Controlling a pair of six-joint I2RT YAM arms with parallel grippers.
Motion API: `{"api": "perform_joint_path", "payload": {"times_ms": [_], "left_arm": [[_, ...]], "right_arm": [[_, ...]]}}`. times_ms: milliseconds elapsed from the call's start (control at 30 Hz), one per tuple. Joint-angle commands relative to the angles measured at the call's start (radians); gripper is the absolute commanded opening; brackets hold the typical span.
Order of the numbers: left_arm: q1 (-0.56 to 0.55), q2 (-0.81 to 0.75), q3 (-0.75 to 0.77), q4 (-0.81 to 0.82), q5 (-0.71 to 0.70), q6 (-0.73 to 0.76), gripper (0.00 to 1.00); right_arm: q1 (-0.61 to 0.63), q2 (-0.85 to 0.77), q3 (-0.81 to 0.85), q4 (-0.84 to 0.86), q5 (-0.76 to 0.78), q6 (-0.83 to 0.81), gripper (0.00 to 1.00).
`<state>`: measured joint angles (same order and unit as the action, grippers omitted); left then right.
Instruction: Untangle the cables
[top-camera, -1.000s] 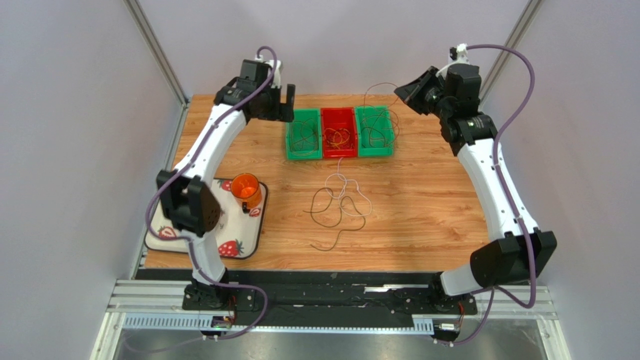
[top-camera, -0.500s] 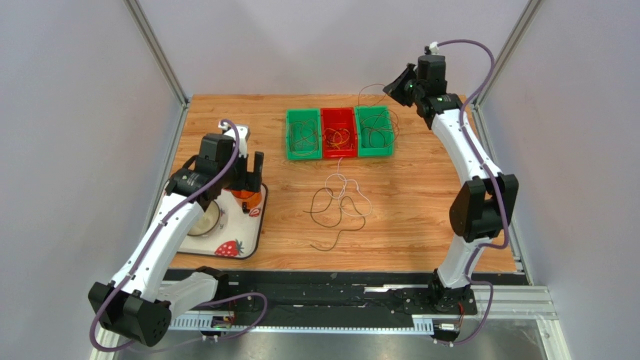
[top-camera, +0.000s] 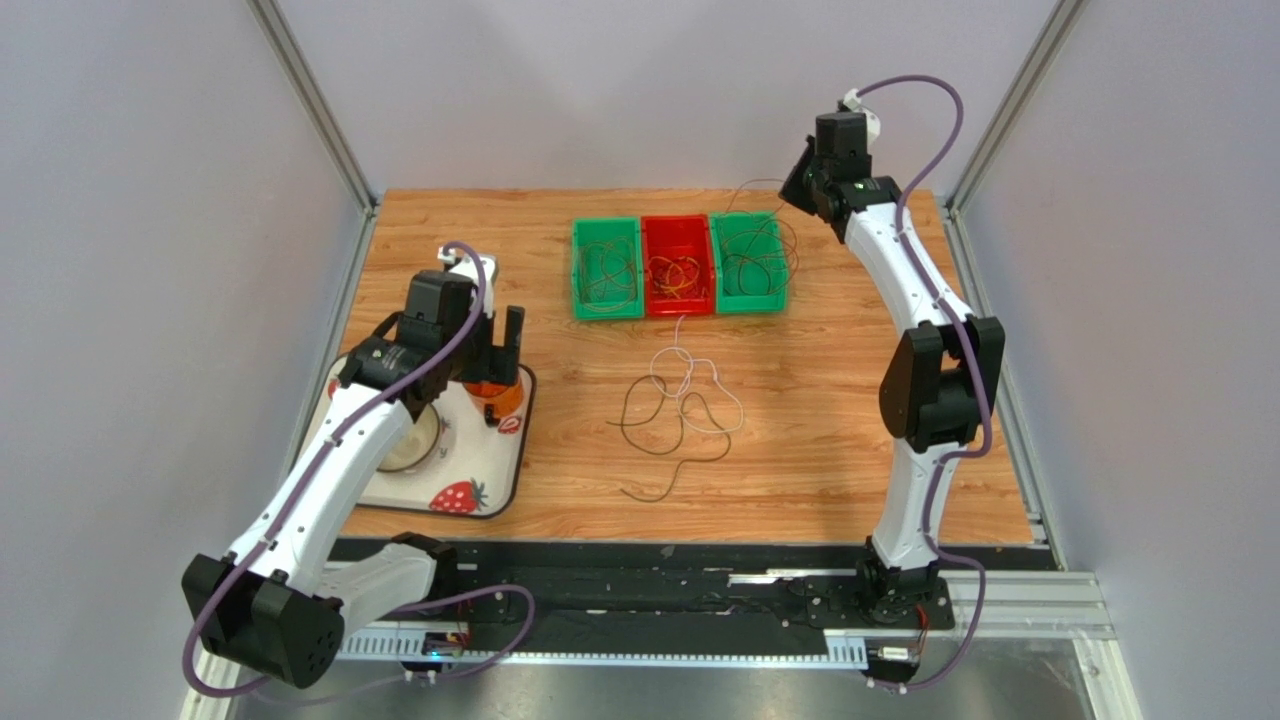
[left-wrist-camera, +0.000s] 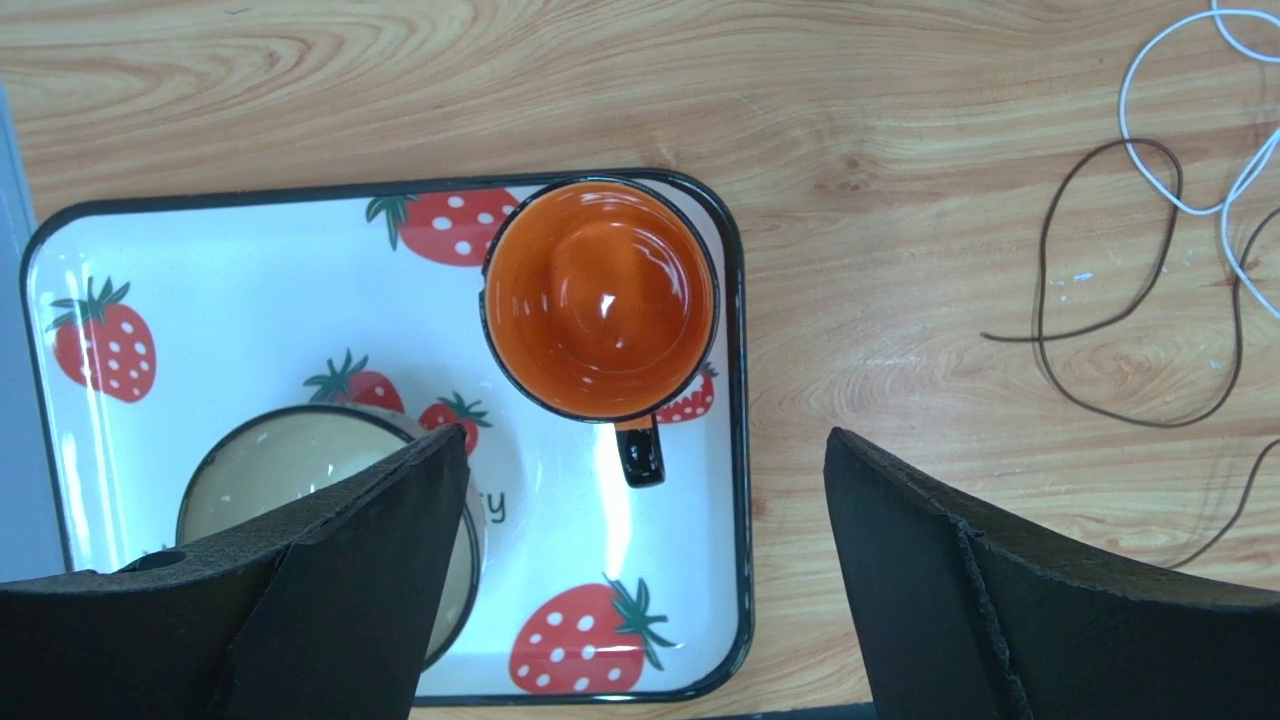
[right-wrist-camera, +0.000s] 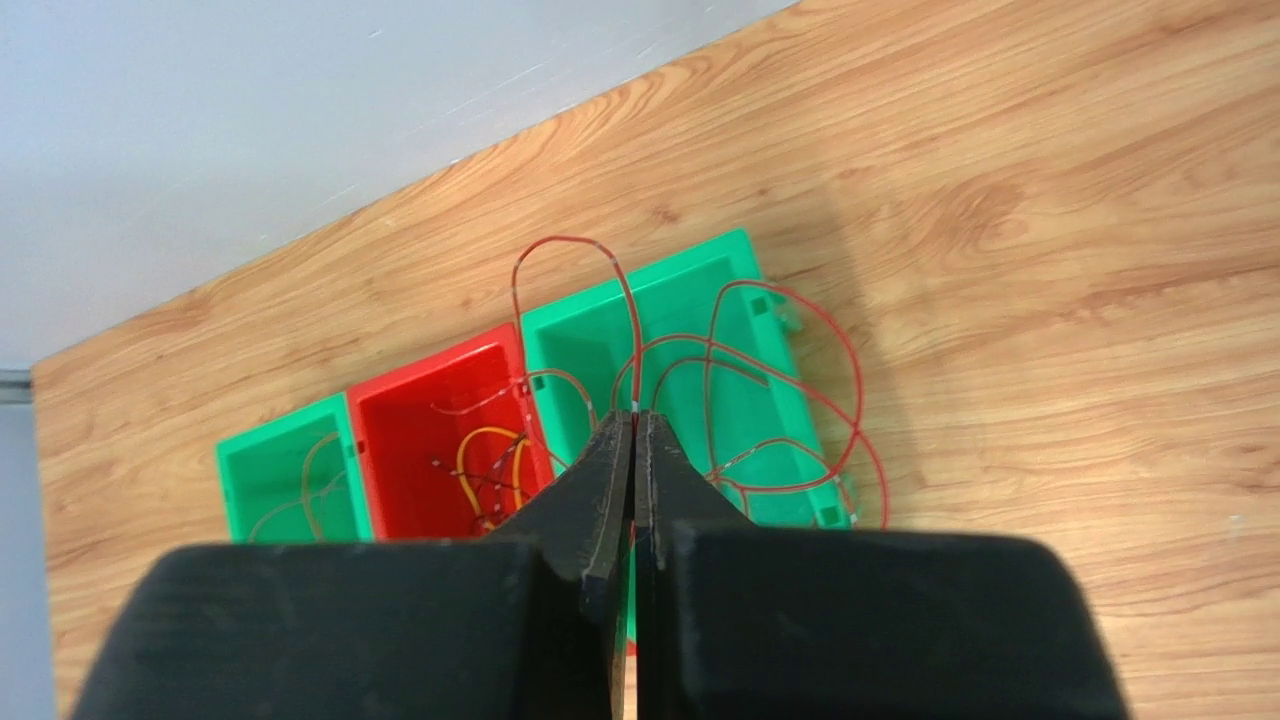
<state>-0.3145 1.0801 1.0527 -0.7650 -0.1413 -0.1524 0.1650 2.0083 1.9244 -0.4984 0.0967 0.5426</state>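
My right gripper (right-wrist-camera: 633, 425) is shut on a thin red cable (right-wrist-camera: 568, 240), whose loops hang down into and around the right green bin (right-wrist-camera: 786, 393). In the top view that gripper (top-camera: 793, 177) is raised over the table's back edge, behind the bins. The red bin (right-wrist-camera: 394, 455) holds yellow and dark cables, and the left green bin (right-wrist-camera: 268, 458) holds a few thin ones. A tangle of dark brown and white cables (top-camera: 679, 405) lies loose mid-table. My left gripper (left-wrist-camera: 643, 438) is open and empty above the tray, well left of the tangle's dark loop (left-wrist-camera: 1120, 300).
A strawberry-print tray (left-wrist-camera: 226, 285) at the left front carries an orange cup (left-wrist-camera: 601, 300) and a beige bowl (left-wrist-camera: 286, 465). The three bins (top-camera: 678, 266) stand in a row at the back centre. Grey walls and metal posts enclose the table.
The left arm swung from beside the left green bin back to over the tray. The right gripper, shut on the red cable, came down but is still well above the table.
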Motion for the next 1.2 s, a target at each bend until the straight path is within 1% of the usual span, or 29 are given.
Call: {"api": "perform_joint_path", "payload": {"times_ms": [0, 67, 100, 267, 300, 467, 600, 667, 733, 867, 933, 1033, 1067, 1100, 1167], "left_arm": [[-0.005, -0.009, 0.012, 0.029, -0.007, 0.013, 0.96], [-0.005, -0.009, 0.01, 0.027, -0.006, 0.011, 0.96], [-0.005, -0.009, 0.01, 0.027, -0.006, 0.011, 0.96], [-0.005, -0.008, 0.01, 0.027, -0.001, 0.011, 0.96], [-0.005, -0.006, 0.009, 0.026, -0.001, 0.013, 0.96], [-0.005, -0.006, 0.009, 0.024, -0.003, 0.013, 0.95], [-0.005, -0.008, 0.01, 0.023, -0.004, 0.013, 0.95], [-0.005, -0.006, 0.009, 0.023, -0.004, 0.013, 0.95], [-0.005, -0.008, 0.009, 0.021, -0.001, 0.013, 0.95], [-0.005, -0.008, 0.009, 0.023, 0.0, 0.014, 0.94], [-0.005, -0.008, 0.009, 0.021, 0.002, 0.013, 0.94], [-0.005, -0.009, 0.009, 0.023, 0.002, 0.014, 0.94], [-0.005, -0.009, 0.01, 0.021, 0.002, 0.014, 0.94], [-0.005, -0.009, 0.009, 0.023, 0.002, 0.013, 0.94], [-0.005, -0.006, 0.009, 0.023, 0.003, 0.014, 0.94]], "right_arm": [[-0.002, -0.032, 0.004, -0.005, 0.101, -0.072, 0.0], [0.002, -0.036, -0.014, 0.011, 0.121, -0.092, 0.0], [0.004, -0.03, -0.016, 0.006, 0.156, -0.111, 0.0], [0.025, -0.02, -0.018, -0.011, 0.221, -0.174, 0.0], [0.031, -0.017, -0.018, -0.012, 0.253, -0.187, 0.0], [0.071, 0.007, -0.007, -0.008, 0.253, -0.223, 0.0], [0.117, 0.047, 0.015, -0.02, 0.325, -0.273, 0.0], [0.137, 0.067, 0.015, -0.032, 0.337, -0.285, 0.0], [0.145, 0.075, 0.002, -0.035, 0.328, -0.286, 0.0], [0.151, 0.105, 0.013, -0.048, 0.253, -0.296, 0.0], [0.151, 0.127, 0.051, -0.089, 0.264, -0.299, 0.0], [0.151, 0.115, 0.083, -0.109, 0.273, -0.312, 0.0], [0.151, 0.109, 0.096, -0.114, 0.271, -0.319, 0.05], [0.151, 0.103, 0.108, -0.133, 0.267, -0.32, 0.21], [0.151, 0.09, 0.16, -0.163, 0.262, -0.32, 0.39]]}}
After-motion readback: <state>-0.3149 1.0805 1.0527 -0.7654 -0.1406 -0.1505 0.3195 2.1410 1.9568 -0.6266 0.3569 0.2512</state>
